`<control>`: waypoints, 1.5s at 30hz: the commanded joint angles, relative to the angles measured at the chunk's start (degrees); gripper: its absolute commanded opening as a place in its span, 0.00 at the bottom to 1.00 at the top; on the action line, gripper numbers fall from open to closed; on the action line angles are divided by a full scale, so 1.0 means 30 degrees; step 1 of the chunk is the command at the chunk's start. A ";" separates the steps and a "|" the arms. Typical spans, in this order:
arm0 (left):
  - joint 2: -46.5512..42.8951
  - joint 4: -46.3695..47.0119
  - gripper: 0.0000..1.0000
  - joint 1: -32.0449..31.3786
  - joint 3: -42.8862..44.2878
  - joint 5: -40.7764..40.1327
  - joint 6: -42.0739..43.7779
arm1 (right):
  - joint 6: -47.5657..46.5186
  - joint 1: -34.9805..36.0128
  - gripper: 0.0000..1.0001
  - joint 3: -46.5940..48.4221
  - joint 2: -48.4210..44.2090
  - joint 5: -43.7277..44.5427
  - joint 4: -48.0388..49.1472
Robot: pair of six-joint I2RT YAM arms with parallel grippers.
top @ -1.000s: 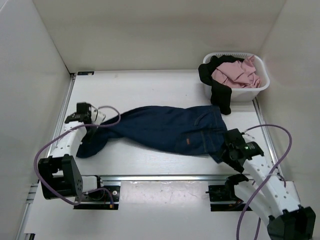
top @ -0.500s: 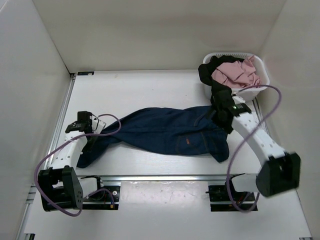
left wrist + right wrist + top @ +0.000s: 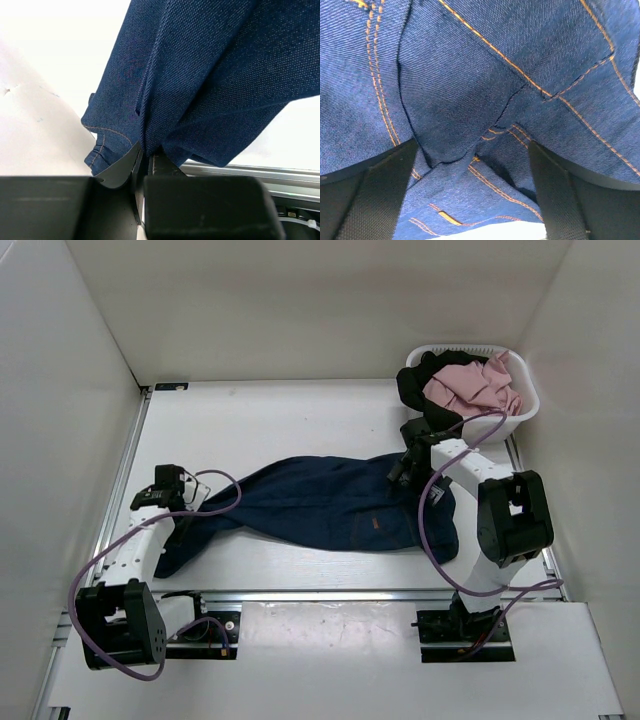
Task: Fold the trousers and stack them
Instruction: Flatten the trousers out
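Observation:
The dark navy jeans [image 3: 320, 502] lie lengthwise across the table, legs to the left and waist to the right, with a small tan patch on the waist. My left gripper [image 3: 166, 492] is shut on the leg end; in the left wrist view [image 3: 145, 150] denim is pinched between its jaws and a hem with orange stitching hangs beside them. My right gripper [image 3: 404, 466] is at the far edge of the waist. In the right wrist view [image 3: 472, 146] its fingers [image 3: 385, 190] stand wide apart with bunched denim and orange seams between them.
A white basket [image 3: 526, 412] stands at the back right with a pink cloth [image 3: 472, 386] and a black garment [image 3: 420, 388] draped over its near rim, close to my right arm. White walls enclose the table on three sides. A metal rail [image 3: 330, 594] runs along the front.
My right arm has swung from the front right corner of the jeans up to the far edge of the waist by the basket. My left gripper has shifted slightly toward me with the leg end.

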 commanded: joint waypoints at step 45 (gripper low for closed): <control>-0.4772 -0.1891 0.86 0.1534 -0.2253 -0.1066 0.4186 | 0.3130 -0.1472 0.73 -1.1365 -1.7934 0.0719 -0.4695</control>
